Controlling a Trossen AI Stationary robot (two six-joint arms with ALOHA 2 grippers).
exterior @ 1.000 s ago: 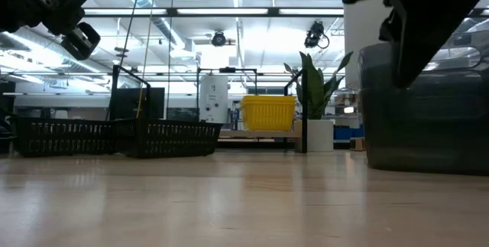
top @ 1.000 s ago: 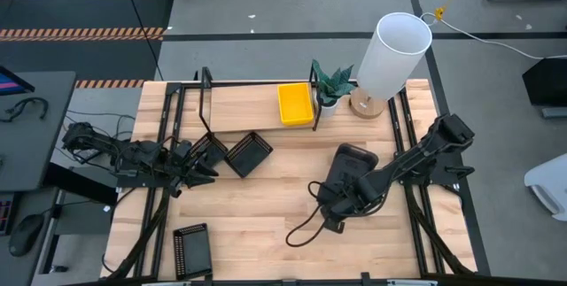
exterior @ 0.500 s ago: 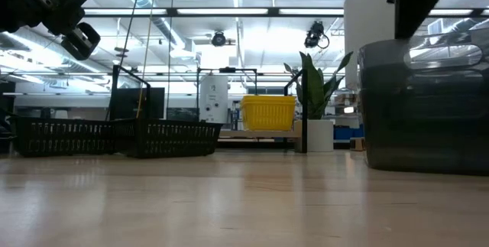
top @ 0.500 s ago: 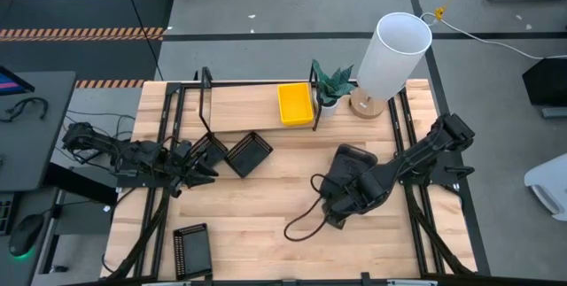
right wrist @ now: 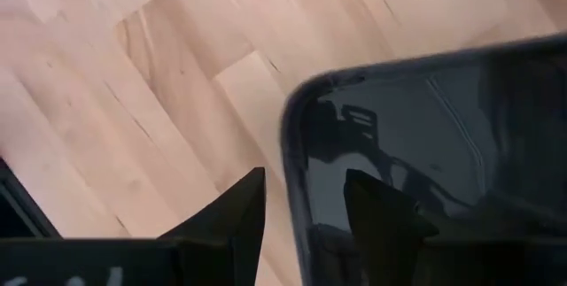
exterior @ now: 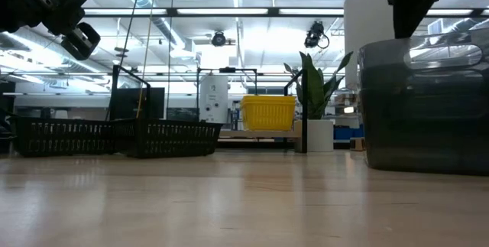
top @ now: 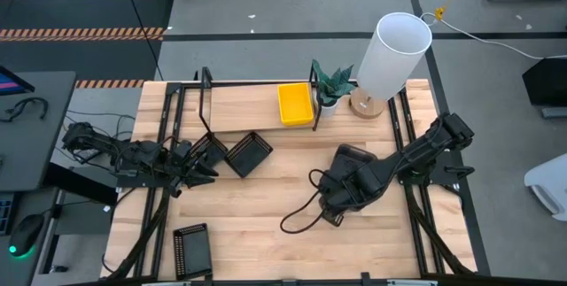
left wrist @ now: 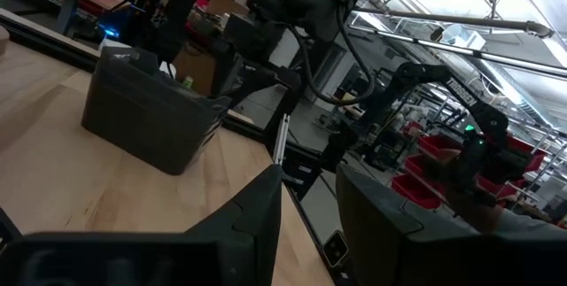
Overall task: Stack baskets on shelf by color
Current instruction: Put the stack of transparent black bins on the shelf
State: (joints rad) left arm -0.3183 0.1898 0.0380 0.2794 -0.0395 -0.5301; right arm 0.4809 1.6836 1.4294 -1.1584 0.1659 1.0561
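Note:
The smoky grey basket (top: 356,156) (exterior: 420,109) stands on its base on the tabletop's right half. My right gripper (right wrist: 306,180) hovers open over its near corner, one finger on each side of the rim (right wrist: 291,144) and clear of it. A yellow basket (top: 295,103) (exterior: 267,113) sits on the shelf (top: 248,104). Two black slatted baskets (top: 211,151) (top: 249,153) lie side by side in front of the shelf, a third (top: 191,249) by the near edge. My left gripper (top: 213,173) (left wrist: 310,175) is open and raised beside the black pair.
A white lamp (top: 390,56) and a potted plant (top: 332,82) stand at the shelf's right end. A black cable (top: 301,220) loops across the table near the right gripper. Black frame rails (top: 168,144) run along both table sides. Bare wood (top: 266,206) lies mid-table.
My right arm has shifted a little toward the far edge and up, out from in front of the grey basket to above its rim. Its cable loop has slid slightly toward the table's left.

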